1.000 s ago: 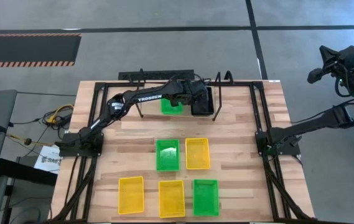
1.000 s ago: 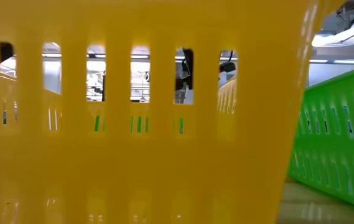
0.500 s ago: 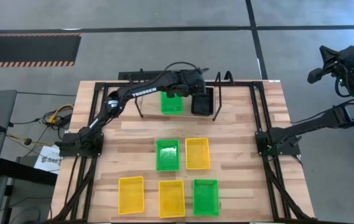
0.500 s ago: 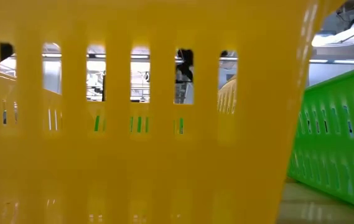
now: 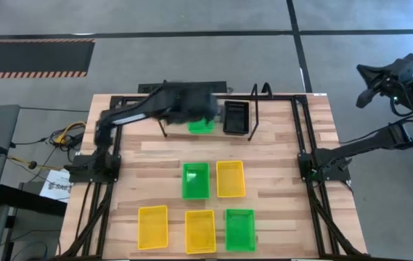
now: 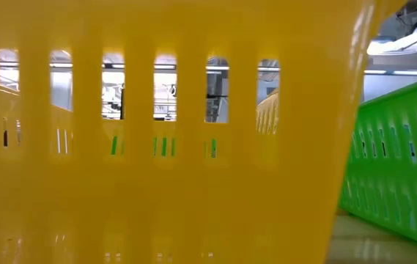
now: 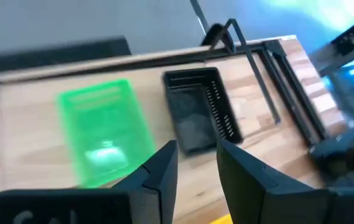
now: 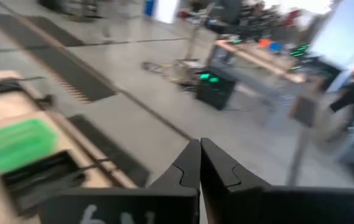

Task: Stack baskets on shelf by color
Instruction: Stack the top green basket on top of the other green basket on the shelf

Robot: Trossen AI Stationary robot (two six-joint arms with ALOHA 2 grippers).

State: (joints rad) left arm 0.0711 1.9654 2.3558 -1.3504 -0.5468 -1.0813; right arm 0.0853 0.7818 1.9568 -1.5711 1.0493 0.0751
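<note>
The left gripper hangs above the far edge of the table, over the shelf, its fingers parted with a narrow gap and nothing between them. Under it a green basket lies at about 12 o'clock from the table's middle, with a black basket just beside it at its 3 o'clock. Nearer the middle sit a second green basket and a yellow basket side by side. Along the near edge, at 6 o'clock, lie two more yellow ones and a third green. The right gripper is in motion off the table at about 2 o'clock, fingertips pressed together, empty.
</note>
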